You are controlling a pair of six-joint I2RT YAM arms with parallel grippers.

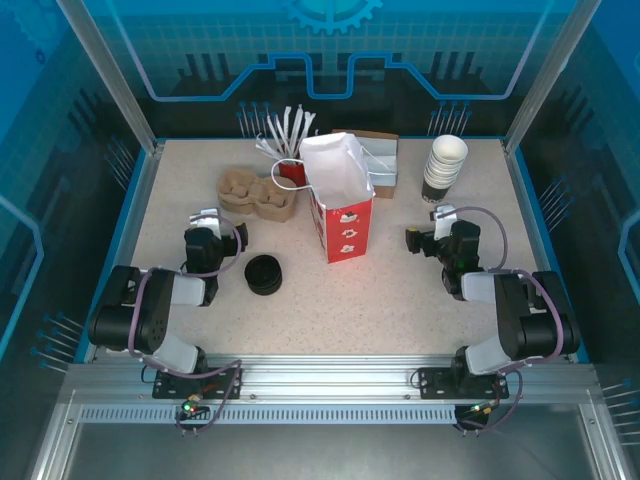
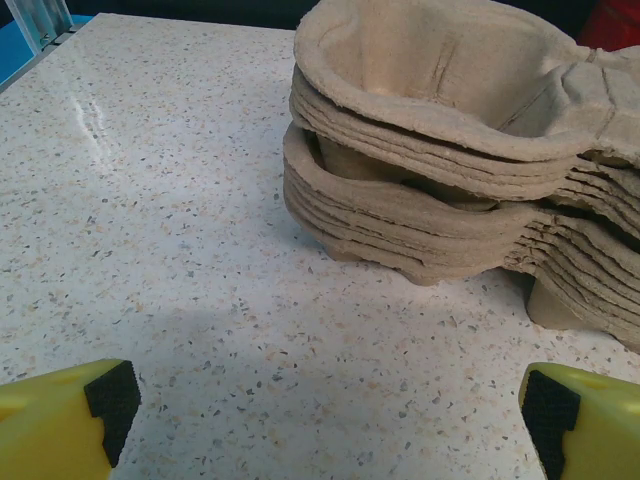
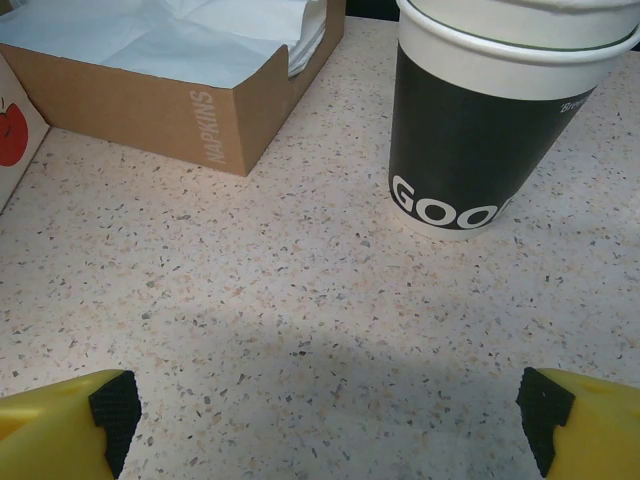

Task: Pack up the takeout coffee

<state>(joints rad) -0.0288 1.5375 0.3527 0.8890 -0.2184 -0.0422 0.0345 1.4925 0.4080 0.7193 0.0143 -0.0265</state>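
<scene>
The left arm (image 1: 150,315) and right arm (image 1: 525,320) are black cylindrical joints joined by pale grey link shells, each trailed by a greyish-purple cable (image 1: 497,216). Black base plates (image 1: 445,380) bolt them to a ribbed aluminium rail (image 1: 320,375). The left gripper (image 2: 325,410) and right gripper (image 3: 325,410) have bright yellow fingers (image 2: 45,430) faced with black foam pads (image 2: 112,400) at the tips.
</scene>
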